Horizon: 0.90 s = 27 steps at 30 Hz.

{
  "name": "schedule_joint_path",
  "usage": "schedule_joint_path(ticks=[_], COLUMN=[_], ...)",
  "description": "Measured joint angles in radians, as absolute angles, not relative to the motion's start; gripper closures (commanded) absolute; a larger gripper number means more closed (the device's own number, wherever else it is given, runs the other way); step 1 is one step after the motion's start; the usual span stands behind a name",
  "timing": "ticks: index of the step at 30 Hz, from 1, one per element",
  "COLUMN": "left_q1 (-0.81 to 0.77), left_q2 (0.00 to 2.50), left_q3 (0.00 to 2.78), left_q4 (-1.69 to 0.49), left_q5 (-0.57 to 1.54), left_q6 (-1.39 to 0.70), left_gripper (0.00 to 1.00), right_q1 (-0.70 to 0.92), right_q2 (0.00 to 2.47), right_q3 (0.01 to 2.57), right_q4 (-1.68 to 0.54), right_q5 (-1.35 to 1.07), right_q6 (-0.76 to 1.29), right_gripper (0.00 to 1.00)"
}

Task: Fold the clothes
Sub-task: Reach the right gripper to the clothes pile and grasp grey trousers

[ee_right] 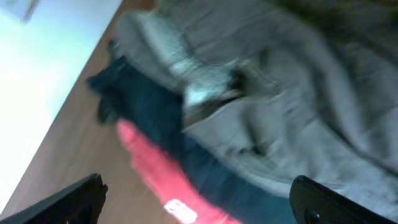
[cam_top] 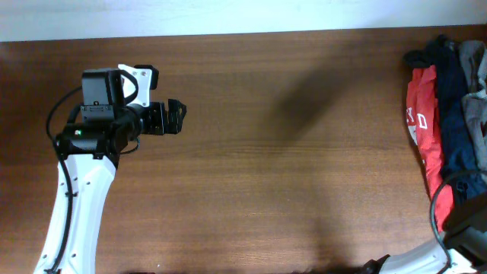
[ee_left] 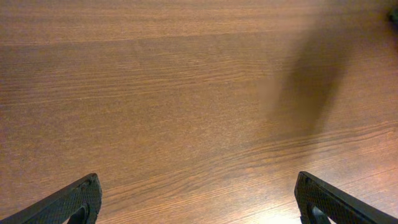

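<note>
While both my claws stand wide open and empty, the wooden table (cam_top: 266,167) stretches under my left gripper (ee_left: 199,204), which hangs over plain wood. At the table's right edge lies a heap: the grey-olive shorts (ee_right: 311,106) crumpled on top, a navy garment (ee_right: 146,106) under them, a red garment (ee_right: 149,168) beside it. My right gripper (ee_right: 196,199) is moving well above that heap.
</note>
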State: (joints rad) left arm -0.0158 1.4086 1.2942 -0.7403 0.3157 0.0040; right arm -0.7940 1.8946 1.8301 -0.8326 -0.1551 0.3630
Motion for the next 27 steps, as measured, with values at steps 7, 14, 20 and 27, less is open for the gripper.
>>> schedule_joint_path(ticks=[7,14,20,27], left_q1=[-0.016,-0.016,-0.016,-0.016], left_q2=[1.422,1.436,1.436,1.436], left_q3=[1.294,1.294,1.294,1.294], left_q4=[-0.739,-0.738,-0.729,-0.735], left_q5=[0.316,0.316,0.316,0.316], left_q6=[0.004,0.004,0.004,0.004], left_gripper=[0.01,0.01,0.01,0.01], right_q1=[-0.846,-0.847,-0.847,-0.839], right_q2=[2.011,2.085,2.086,2.040], right_q3=[1.833,1.833,1.835,1.882], right_q4=[-0.770,-0.759,-0.713,-0.728], right_q5=[-0.154,-0.155,-0.181,-0.295], right_q6=[0.364,0.360,0.366,0.362], right_gripper=[0.01,0.27,0.96,0.96])
